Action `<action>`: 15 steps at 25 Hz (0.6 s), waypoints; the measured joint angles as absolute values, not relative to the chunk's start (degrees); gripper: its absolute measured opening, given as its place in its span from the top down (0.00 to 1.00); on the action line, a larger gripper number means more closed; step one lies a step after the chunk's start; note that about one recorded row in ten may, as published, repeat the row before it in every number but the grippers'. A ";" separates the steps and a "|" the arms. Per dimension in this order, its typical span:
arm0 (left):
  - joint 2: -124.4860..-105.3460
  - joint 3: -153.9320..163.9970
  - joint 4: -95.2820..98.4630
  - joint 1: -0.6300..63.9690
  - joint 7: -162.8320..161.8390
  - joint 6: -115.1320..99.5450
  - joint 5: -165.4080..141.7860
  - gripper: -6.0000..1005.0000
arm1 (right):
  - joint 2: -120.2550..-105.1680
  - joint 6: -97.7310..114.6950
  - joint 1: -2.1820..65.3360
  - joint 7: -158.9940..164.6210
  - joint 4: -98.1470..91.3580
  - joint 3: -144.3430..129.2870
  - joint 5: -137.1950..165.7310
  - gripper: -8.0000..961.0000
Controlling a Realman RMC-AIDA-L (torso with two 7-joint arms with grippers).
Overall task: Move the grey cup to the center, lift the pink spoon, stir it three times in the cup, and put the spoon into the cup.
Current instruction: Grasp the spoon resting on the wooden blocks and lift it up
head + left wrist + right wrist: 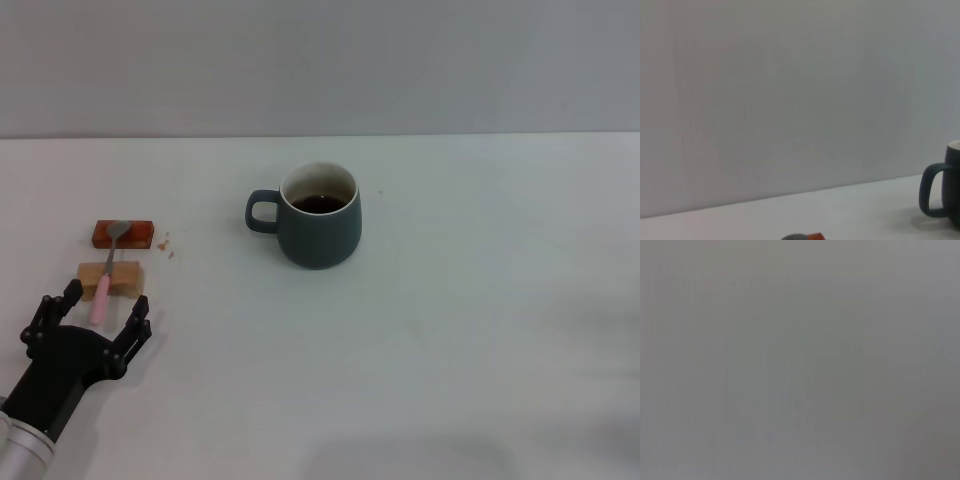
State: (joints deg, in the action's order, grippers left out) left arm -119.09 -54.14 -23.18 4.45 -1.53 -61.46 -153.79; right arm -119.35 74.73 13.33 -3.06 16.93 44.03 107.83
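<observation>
The grey cup (319, 217) stands upright near the middle of the white table, its handle pointing left, dark liquid inside. Its handle side also shows in the left wrist view (942, 192). The pink spoon (104, 278) lies at the left across two small blocks, its metal bowl on the red-brown block (124, 233) and its pink handle over the tan block (112, 275). My left gripper (98, 308) is open just in front of the spoon's handle end, one finger on each side of it, not touching. My right gripper is out of view.
The table (450, 330) is white and runs back to a grey wall. A few small reddish crumbs (165, 243) lie right of the red-brown block. The right wrist view shows only a plain grey surface.
</observation>
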 joint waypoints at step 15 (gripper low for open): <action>-119.09 -54.05 -23.40 5.59 -2.38 -58.54 -150.95 0.20 | -119.35 74.91 13.29 -2.83 17.11 43.94 108.26 0.99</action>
